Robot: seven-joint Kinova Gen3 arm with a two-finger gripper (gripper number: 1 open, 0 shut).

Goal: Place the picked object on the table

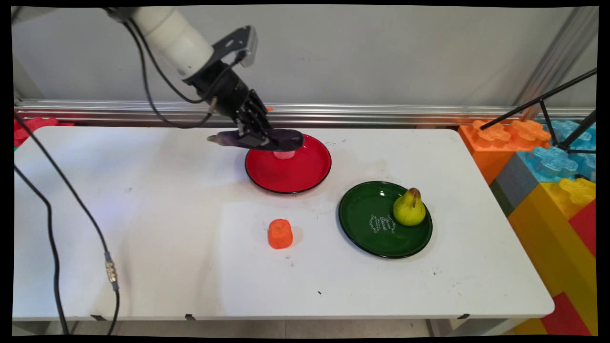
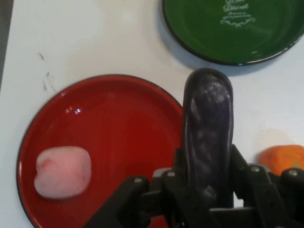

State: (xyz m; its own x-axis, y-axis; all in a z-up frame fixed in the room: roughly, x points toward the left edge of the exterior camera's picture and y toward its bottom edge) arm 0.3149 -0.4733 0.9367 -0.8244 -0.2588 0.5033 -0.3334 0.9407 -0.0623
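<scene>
A green plate [image 1: 367, 228] bearing a pear [image 1: 409, 208] sits near an orange piece [image 1: 279, 234] on the white table [image 1: 143, 214].

White script lettering sits on the green plate [image 2: 237, 28] — in the hand view only the word "Dacret" is readable; the smaller lines beneath stay illegible.

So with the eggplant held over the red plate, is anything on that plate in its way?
One thing: a pale pink fruit lies on the red plate. The claw grips the eggplant beside the fruit, over the plate's edge; the plate's middle looks bare.
</scene>
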